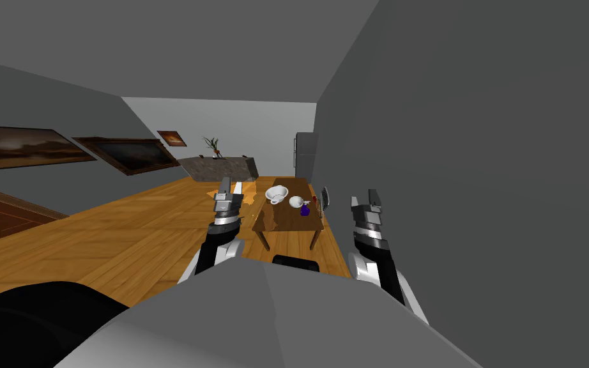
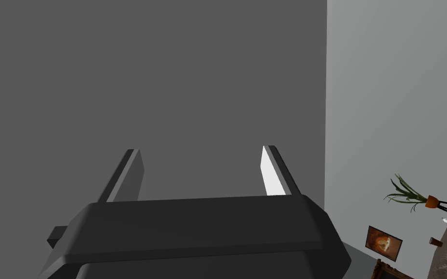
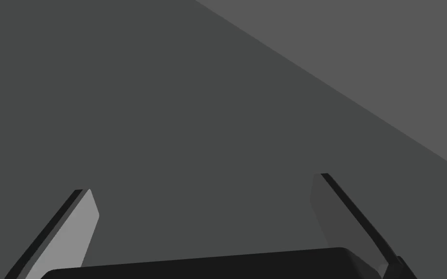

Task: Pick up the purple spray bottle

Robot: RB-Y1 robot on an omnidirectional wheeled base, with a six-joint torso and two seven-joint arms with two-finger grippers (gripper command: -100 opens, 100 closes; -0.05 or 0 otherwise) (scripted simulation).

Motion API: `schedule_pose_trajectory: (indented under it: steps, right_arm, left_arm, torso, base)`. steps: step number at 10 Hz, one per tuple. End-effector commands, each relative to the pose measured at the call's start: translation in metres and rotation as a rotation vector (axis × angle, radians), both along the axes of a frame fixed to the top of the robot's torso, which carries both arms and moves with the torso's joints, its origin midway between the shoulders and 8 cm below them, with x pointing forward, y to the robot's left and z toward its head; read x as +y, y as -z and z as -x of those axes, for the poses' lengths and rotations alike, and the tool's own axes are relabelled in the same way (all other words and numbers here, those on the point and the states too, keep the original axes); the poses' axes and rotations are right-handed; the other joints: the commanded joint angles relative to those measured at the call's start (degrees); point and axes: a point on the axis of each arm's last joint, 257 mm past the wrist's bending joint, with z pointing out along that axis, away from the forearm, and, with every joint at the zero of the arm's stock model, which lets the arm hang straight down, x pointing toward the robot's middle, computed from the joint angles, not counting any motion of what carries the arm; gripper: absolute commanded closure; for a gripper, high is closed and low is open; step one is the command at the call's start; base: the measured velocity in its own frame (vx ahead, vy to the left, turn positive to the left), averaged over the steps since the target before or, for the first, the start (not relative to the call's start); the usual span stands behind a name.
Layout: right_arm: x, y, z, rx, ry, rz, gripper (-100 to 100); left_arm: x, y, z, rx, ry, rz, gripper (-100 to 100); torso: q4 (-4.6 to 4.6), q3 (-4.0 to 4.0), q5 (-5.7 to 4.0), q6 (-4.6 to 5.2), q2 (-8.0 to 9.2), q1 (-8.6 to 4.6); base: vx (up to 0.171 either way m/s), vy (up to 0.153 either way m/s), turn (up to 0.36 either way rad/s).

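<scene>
Head view, centre frame: purple spray bottle [image 1: 305,209] far off on wooden table [image 1: 287,225], just beside white bowl [image 1: 296,202]; left gripper [image 1: 232,183] and right gripper [image 1: 365,195] spread, empty; risk of knocking bowl on reach.

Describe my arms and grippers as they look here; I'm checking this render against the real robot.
Both arms look alike: white and light grey forearm shells, broken by dark joints and banded silver-and-black wrists. The left gripper and right gripper each have a dark, rounded box body carrying two thin, flat, blade-like fingers, light grey with dark edges.
</scene>
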Motion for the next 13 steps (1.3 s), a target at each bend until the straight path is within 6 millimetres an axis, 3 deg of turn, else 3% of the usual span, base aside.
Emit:
schedule_pose_trajectory:
  steps: [1, 2, 4, 5, 9, 11, 13]
  right_arm:
    - [0.007, 0.026, -0.015, 0.082, -0.027, 0.026, -100]
    - [0.007, 0.026, -0.015, 0.082, -0.027, 0.026, -100]
    - [0.014, 0.055, -0.029, 0.167, -0.048, 0.046, -100]
    - [0.014, 0.055, -0.029, 0.167, -0.048, 0.046, -100]
    - [0.027, 0.138, -0.057, 0.393, -0.088, 0.095, -100]
    - [0.028, 0.166, -0.063, 0.470, -0.090, 0.108, -100]
    - [0.033, 0.207, -0.071, 0.578, -0.102, 0.134, -100]
  left_arm:
    - [0.000, 0.000, 0.000, 0.000, 0.000, 0.000, 0]
    - [0.000, 0.000, 0.000, 0.000, 0.000, 0.000, 0]
    - [0.000, 0.000, 0.000, 0.000, 0.000, 0.000, 0]
    - [0.000, 0.000, 0.000, 0.000, 0.000, 0.000, 0]
    - [0.000, 0.000, 0.000, 0.000, 0.000, 0.000, 0]
    - [0.000, 0.000, 0.000, 0.000, 0.000, 0.000, 0]
    - [0.000, 0.000, 0.000, 0.000, 0.000, 0.000, 0]
  torso:
    - [0.00, 0.00, 0.00, 0.00, 0.00, 0.00]
    - [0.00, 0.00, 0.03, -0.01, 0.00, 0.21]
    - [-0.01, -0.01, 0.06, -0.01, -0.01, 0.27]
    - [0.00, 0.00, 0.06, -0.01, 0.00, 0.29]
    - [-0.02, -0.03, 0.08, -0.02, -0.05, 0.39]
    - [0.00, 0.00, 0.12, -0.02, -0.01, 0.55]
    - [0.00, 0.01, 0.09, 0.00, 0.01, 0.38]
  base:
    - [-0.002, 0.069, 0.072]
    - [0.001, 0.082, 0.022]
    - [-0.004, 0.071, 0.041]
    - [-0.002, 0.060, 0.013]
    - [0.001, 0.099, 0.063]
    - [-0.002, 0.141, 0.069]
    - [-0.005, 0.093, 0.091]
